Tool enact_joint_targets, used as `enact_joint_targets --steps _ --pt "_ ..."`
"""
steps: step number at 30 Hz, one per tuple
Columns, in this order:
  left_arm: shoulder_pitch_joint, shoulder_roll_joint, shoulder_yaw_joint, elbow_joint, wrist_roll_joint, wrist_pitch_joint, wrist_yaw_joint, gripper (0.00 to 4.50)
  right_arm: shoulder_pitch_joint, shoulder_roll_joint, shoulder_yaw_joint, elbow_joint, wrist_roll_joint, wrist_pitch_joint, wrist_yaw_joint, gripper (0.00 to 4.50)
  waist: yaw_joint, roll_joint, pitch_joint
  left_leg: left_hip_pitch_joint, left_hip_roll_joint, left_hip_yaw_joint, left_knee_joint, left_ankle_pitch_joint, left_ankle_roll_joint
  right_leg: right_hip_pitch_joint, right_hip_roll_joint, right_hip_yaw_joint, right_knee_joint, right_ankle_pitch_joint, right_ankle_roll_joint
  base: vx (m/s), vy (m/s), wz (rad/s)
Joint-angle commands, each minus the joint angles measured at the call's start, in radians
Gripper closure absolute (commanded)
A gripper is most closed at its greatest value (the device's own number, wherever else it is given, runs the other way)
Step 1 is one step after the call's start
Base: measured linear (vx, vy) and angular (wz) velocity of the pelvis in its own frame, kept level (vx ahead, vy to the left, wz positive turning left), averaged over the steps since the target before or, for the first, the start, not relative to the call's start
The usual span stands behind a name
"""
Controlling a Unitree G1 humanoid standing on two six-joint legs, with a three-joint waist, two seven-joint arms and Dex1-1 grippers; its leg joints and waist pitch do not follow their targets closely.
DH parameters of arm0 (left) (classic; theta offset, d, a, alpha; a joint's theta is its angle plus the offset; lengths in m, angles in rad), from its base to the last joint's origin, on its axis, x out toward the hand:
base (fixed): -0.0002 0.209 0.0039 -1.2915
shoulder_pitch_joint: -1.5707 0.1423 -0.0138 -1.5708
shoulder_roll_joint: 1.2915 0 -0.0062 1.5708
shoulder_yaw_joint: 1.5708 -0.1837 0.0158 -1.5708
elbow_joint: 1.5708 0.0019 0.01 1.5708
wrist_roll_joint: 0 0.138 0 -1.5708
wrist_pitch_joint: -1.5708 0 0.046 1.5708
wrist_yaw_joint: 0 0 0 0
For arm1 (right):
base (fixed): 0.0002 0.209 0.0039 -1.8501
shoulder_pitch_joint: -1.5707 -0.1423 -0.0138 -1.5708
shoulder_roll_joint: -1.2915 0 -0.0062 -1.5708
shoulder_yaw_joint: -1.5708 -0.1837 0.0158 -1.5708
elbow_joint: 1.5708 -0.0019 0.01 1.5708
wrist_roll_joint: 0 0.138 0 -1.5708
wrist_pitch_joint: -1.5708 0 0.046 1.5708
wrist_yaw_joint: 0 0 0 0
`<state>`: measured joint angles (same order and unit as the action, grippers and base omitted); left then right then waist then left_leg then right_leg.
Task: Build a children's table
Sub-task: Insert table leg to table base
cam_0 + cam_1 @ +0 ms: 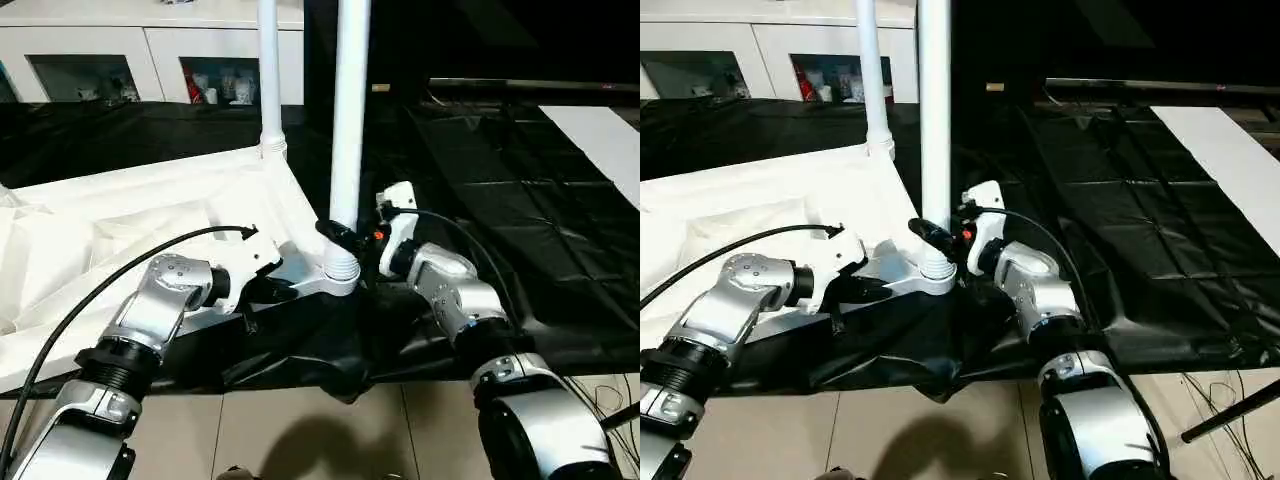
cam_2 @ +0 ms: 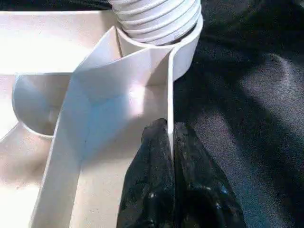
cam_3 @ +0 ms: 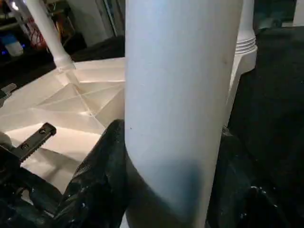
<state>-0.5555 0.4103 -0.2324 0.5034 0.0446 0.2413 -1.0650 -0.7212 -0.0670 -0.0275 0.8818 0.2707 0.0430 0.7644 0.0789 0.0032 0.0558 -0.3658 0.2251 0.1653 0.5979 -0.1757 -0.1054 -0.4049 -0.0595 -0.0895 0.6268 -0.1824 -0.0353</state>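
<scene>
Three legs stand upright. Right gripper [image 1: 345, 238] clasps the near leg [image 1: 350, 120] just above its socket [image 1: 340, 270]. Left gripper [image 2: 170, 142] pinches the tabletop [image 1: 120, 230] rim beside it.

A black sheet [image 1: 500, 190] covers the work table; on it the white tabletop [image 1: 150, 215] lies underside up at left; pale tiles show near.

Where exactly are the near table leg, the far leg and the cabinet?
Near leg [image 1: 350, 120], left eye view, middle of its tube.
Far leg [image 1: 269, 70], left eye view, its tube.
Cabinet [image 1: 150, 48], left eye view, frame between glass doors.
</scene>
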Motion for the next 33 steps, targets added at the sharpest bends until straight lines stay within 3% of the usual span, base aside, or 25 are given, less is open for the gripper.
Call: enact_joint_targets --steps 1,3,6,7,8,11,20,21,22,27,29,30,32,33 --pt "-0.010 0.001 0.027 -0.028 -0.039 0.003 -0.003 4.50 0.049 -0.018 -0.031 0.042 -0.002 -0.006 -0.030 2.65 0.000 0.002 -0.074 0.006 0.007 0.007 -0.063 -0.145 0.043 0.059 -0.078 0.057 -0.075 -0.182 -0.188 0.000 0.000 0.00" --pt "-0.013 -0.001 0.035 -0.028 -0.046 0.009 0.001 4.50 0.079 -0.015 -0.046 0.043 0.008 -0.028 -0.035 2.65 0.000 0.009 -0.075 0.006 0.007 0.005 -0.064 -0.150 0.041 0.060 -0.077 0.056 -0.074 -0.179 -0.189 0.000 0.000 0.00" --pt "-0.018 -0.005 0.041 -0.019 -0.051 0.009 0.006 4.50 0.109 -0.009 -0.067 0.045 0.022 -0.062 -0.035 2.65 -0.001 0.007 -0.076 0.007 0.007 0.006 -0.065 -0.156 0.041 0.060 -0.075 0.055 -0.074 -0.167 -0.197 0.000 0.000 0.00" --pt "-0.020 -0.006 0.042 -0.015 -0.050 0.007 0.008 4.50 0.121 -0.005 -0.074 0.038 0.028 -0.073 -0.039 2.65 0.000 0.018 -0.076 0.008 0.007 0.005 -0.064 -0.162 0.039 0.059 -0.075 0.055 -0.076 -0.167 -0.199 0.000 0.000 0.00" --pt "-0.021 -0.006 0.042 -0.012 -0.050 0.006 0.010 4.50 0.129 -0.003 -0.078 0.033 0.031 -0.080 -0.042 2.65 -0.001 0.017 -0.076 0.008 0.007 0.005 -0.064 -0.164 0.039 0.059 -0.074 0.055 -0.076 -0.163 -0.199 0.000 0.000 0.00" --pt "-0.023 -0.012 0.047 -0.010 -0.056 0.008 0.015 4.50 0.176 -0.005 -0.046 0.007 0.001 -0.121 -0.030 2.65 -0.001 0.023 -0.077 0.009 0.007 0.003 -0.065 -0.173 0.036 0.061 -0.072 0.054 -0.074 -0.138 -0.208 0.000 0.000 0.00" --pt "-0.015 -0.025 0.045 -0.017 -0.060 0.013 0.028 4.50 0.245 0.004 -0.061 -0.058 0.009 -0.194 -0.052 2.65 -0.001 0.020 -0.075 0.011 0.006 0.004 -0.068 -0.202 0.036 0.060 -0.072 0.055 -0.082 -0.188 -0.195 0.000 0.000 0.00" --pt "-0.012 -0.030 0.044 -0.023 -0.059 0.016 0.030 4.50 0.259 0.002 -0.058 -0.074 0.011 -0.195 -0.047 2.65 0.000 0.012 -0.076 0.011 0.006 0.005 -0.068 -0.194 0.041 0.060 -0.073 0.055 -0.081 -0.188 -0.193 0.000 0.000 0.00" --pt "-0.011 -0.031 0.044 -0.025 -0.059 0.017 0.031 4.50 0.262 0.002 -0.056 -0.079 0.011 -0.195 -0.045 2.65 0.001 0.015 -0.075 0.012 0.007 0.004 -0.068 -0.192 0.042 0.058 -0.073 0.055 -0.081 -0.189 -0.192 0.000 0.000 0.00" --pt "-0.001 -0.023 0.031 -0.043 -0.050 0.014 0.017 4.50 0.280 -0.019 0.010 -0.102 -0.035 -0.184 -0.005 2.65 0.000 0.000 -0.072 0.009 0.007 0.007 -0.069 -0.182 0.051 0.057 -0.074 0.056 -0.084 -0.222 -0.177 0.000 0.000 0.00" --pt "0.001 -0.020 0.029 -0.047 -0.047 0.012 0.014 4.50 0.279 -0.023 0.021 -0.105 -0.042 -0.179 0.006 2.65 0.000 0.000 -0.072 0.008 0.006 0.007 -0.069 -0.179 0.052 0.058 -0.074 0.056 -0.084 -0.230 -0.172 0.000 0.000 0.00" --pt "0.005 -0.013 0.026 -0.051 -0.043 0.008 0.011 4.50 0.274 -0.030 0.044 -0.113 -0.056 -0.166 0.032 2.65 0.000 -0.009 -0.071 0.007 0.007 0.008 -0.069 -0.177 0.056 0.058 -0.075 0.056 -0.085 -0.242 -0.166 0.000 0.000 0.00" --pt "0.009 -0.005 0.022 -0.058 -0.039 0.006 0.006 4.50 0.269 -0.040 0.076 -0.125 -0.073 -0.145 0.069 2.65 0.000 -0.006 -0.070 0.007 0.006 0.007 -0.069 -0.174 0.058 0.057 -0.075 0.055 -0.087 -0.260 -0.156 0.000 0.000 0.00" --pt "0.017 0.003 0.019 -0.070 -0.035 0.006 0.001 4.50 0.264 -0.050 0.102 -0.133 -0.085 -0.132 0.106 2.65 -0.002 -0.023 -0.069 0.003 0.005 0.008 -0.069 -0.168 0.061 0.058 -0.075 0.055 -0.087 -0.282 -0.144 0.000 0.000 0.00"
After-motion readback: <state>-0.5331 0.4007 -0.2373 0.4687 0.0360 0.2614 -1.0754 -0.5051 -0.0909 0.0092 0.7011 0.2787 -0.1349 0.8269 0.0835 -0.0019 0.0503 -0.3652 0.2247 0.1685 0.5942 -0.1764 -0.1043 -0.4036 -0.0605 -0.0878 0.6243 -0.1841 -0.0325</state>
